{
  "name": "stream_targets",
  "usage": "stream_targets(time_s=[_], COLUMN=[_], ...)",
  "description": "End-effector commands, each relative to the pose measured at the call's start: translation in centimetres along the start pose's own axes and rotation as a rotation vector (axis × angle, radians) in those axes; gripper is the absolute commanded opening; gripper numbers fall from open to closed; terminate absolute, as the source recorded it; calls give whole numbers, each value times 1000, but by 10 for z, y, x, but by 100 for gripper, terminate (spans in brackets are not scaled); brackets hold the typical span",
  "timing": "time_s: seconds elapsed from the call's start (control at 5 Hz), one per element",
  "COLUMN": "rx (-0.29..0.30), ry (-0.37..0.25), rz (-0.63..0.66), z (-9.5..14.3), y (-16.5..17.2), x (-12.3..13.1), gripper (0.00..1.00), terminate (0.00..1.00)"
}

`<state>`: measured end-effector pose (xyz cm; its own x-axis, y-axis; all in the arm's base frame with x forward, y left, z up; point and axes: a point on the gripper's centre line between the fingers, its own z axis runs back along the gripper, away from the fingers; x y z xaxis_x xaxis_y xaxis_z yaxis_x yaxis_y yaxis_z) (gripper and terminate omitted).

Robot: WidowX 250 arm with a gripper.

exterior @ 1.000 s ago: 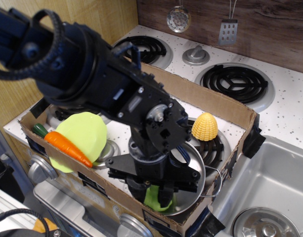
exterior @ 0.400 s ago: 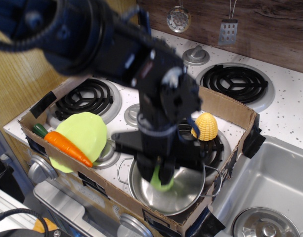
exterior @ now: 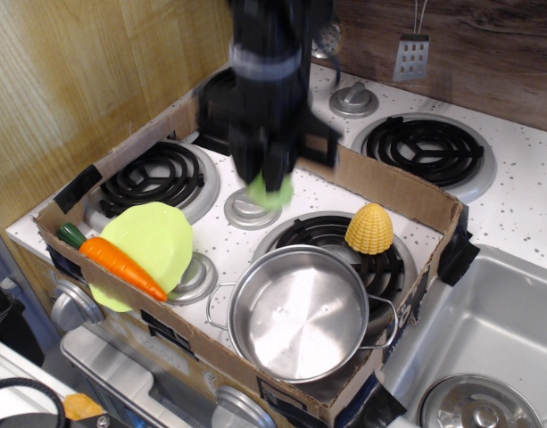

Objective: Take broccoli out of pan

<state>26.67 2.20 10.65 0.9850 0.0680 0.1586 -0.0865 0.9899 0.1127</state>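
Broccoli (exterior: 271, 191), a pale lime-green plastic toy, hangs clamped in the black gripper (exterior: 269, 183), up-left of the empty shiny steel pan (exterior: 300, 314).

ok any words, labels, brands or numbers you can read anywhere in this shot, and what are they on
None: no readable text shows anywhere in this view.
The pan is bare shiny steel, with no brand mark visible.
The cardboard box around the stove shows plain brown card and black tape, with no print.
The gripper, blurred, holds the broccoli; no label can be made out on either.
The knobs along the stove's front edge are too small and cut off to show any markings.
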Motion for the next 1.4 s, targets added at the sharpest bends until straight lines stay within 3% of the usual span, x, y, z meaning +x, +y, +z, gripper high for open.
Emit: stream_targets(time_s=[0.0, 0.2, 0.8, 1.0, 1.2], rx=[-17, -30, -75, -106, -154], ry=[-100, -170, -241, -248, -230], rz=[-102, -143, -196, -206, -179], z=[-2, -26, -69, -73, -74], y=[24, 35, 51, 52, 51], x=[48, 55, 68, 72, 74], gripper=[0, 0, 0, 100, 100], terminate=[0, 0, 0, 0, 0])
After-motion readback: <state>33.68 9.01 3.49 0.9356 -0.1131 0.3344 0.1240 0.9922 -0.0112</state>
